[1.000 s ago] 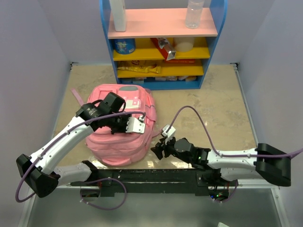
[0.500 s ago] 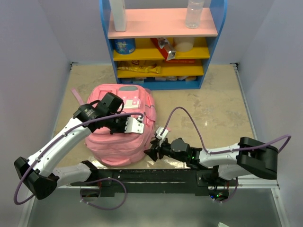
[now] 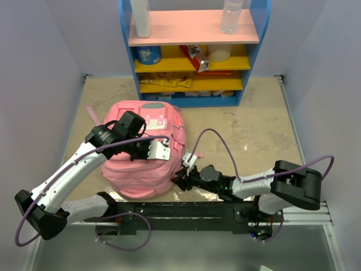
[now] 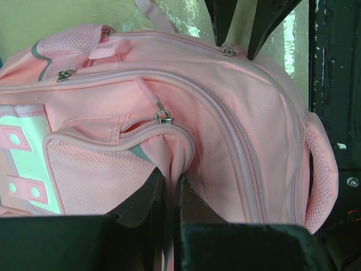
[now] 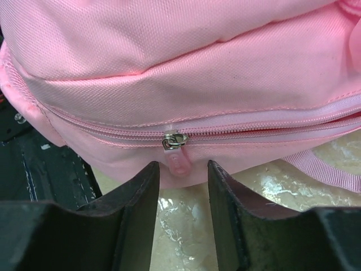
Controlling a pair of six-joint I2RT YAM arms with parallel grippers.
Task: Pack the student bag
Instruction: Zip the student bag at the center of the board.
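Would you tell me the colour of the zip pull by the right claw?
The zip pull is pale pink; right wrist view.

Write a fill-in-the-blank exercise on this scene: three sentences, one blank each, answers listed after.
1. The left gripper is shut on a fold of ____ fabric on the student bag.
2. The right gripper is ____, with a zip pull between its fingers.
3. The shelf unit behind the bag has a ____ frame.
Missing words: pink; open; blue.
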